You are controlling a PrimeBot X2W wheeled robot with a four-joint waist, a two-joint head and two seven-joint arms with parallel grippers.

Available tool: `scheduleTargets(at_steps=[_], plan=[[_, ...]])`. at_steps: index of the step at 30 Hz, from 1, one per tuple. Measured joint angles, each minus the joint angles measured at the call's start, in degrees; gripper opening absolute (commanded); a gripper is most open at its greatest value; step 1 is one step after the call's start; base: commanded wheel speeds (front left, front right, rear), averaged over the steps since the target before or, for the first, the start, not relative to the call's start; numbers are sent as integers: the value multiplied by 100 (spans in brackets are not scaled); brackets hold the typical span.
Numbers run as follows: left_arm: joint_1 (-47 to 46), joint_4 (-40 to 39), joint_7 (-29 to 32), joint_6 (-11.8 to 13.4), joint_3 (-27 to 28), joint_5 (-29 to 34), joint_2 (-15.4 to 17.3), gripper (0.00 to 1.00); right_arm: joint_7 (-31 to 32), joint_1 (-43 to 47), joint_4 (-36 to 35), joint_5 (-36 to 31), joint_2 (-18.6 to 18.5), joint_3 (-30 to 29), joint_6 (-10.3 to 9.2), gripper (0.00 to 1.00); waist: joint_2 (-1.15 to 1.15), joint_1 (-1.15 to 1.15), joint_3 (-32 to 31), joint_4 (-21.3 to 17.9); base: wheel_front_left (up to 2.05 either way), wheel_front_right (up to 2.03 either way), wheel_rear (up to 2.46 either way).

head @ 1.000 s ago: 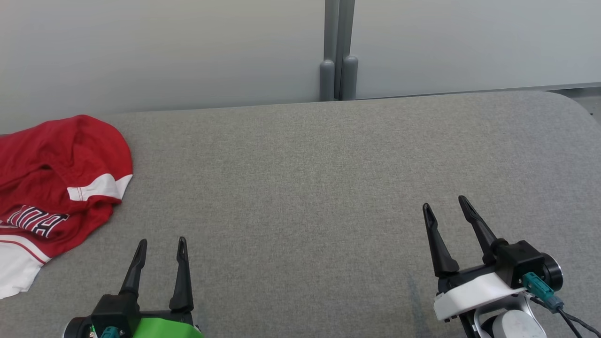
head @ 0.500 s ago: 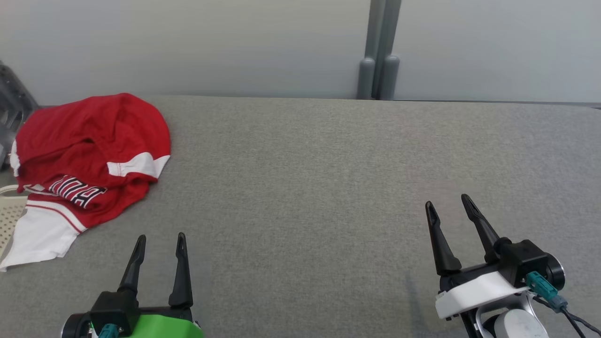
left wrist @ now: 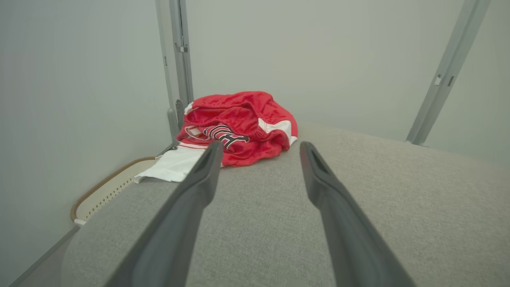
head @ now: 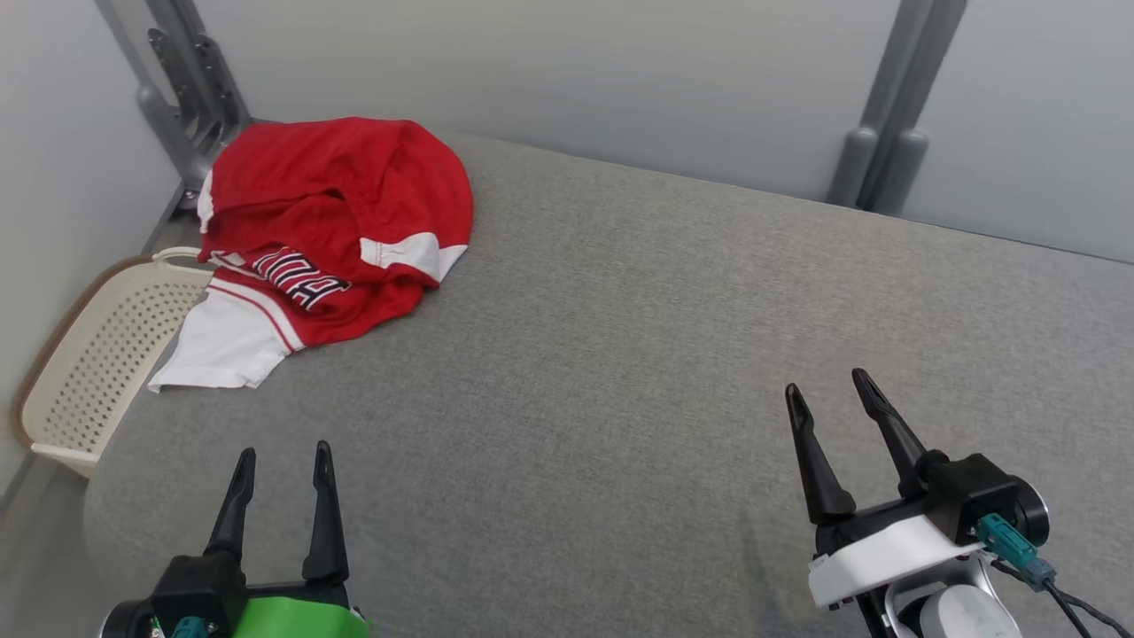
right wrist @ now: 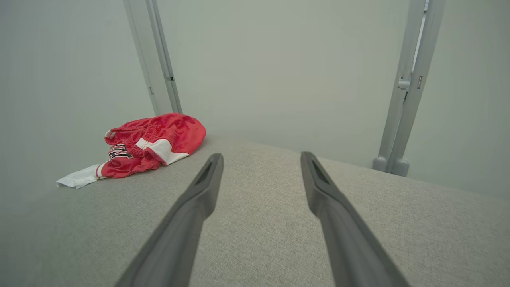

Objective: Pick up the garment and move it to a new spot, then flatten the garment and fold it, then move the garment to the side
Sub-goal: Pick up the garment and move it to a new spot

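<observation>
The garment (head: 328, 221) is a crumpled red piece with white panels and dark lettering, heaped at the far left corner of the grey table (head: 638, 354); one white end hangs over the left edge. It also lies ahead of the fingers in the left wrist view (left wrist: 239, 127) and to the far left in the right wrist view (right wrist: 151, 143). My left gripper (head: 282, 454) hovers open near the front left, well short of the garment. My right gripper (head: 826, 388) is open at the front right, far from it. Both hold nothing.
A cream perforated basket (head: 97, 354) stands off the table's left edge, just below the garment's hanging end. Grey posts (head: 186, 97) rise at the back left corner and another pair (head: 877, 151) at the back right. Pale walls close in behind and on the left.
The head camera has swung left, bringing the whole garment, the basket and the left wall into view. Both grippers stay open and hold their places relative to the body.
</observation>
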Motion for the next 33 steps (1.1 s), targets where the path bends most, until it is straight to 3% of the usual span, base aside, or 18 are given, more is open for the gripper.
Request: scheduleTargets(at_steps=[10, 18, 26, 33], plan=[[136, -5, -1, 8, 27, -23, 34, 100, 0, -1, 45, 19, -1, 118, 0, 100, 0, 0, 9, 605, 0, 0, 0], [168, -35, 47, 22, 125, -80, 211, 100, 0, 0, 40, 19, -1, 190, 0, 100, 0, 0, 6, 514, 0, 0, 0], [-482, -187, 408, -81, 177, -62, 625, 100, 0, -63, 13, -38, 0, 172, 0, 100, 0, 0, 205, 287, 0, 0, 0], [-1829, 130, 1163, -388, 91, -58, 1371, 100, 0, -298, 3, -193, 1, 170, 0, 100, 0, 0, 547, -10, 0, 0, 0]])
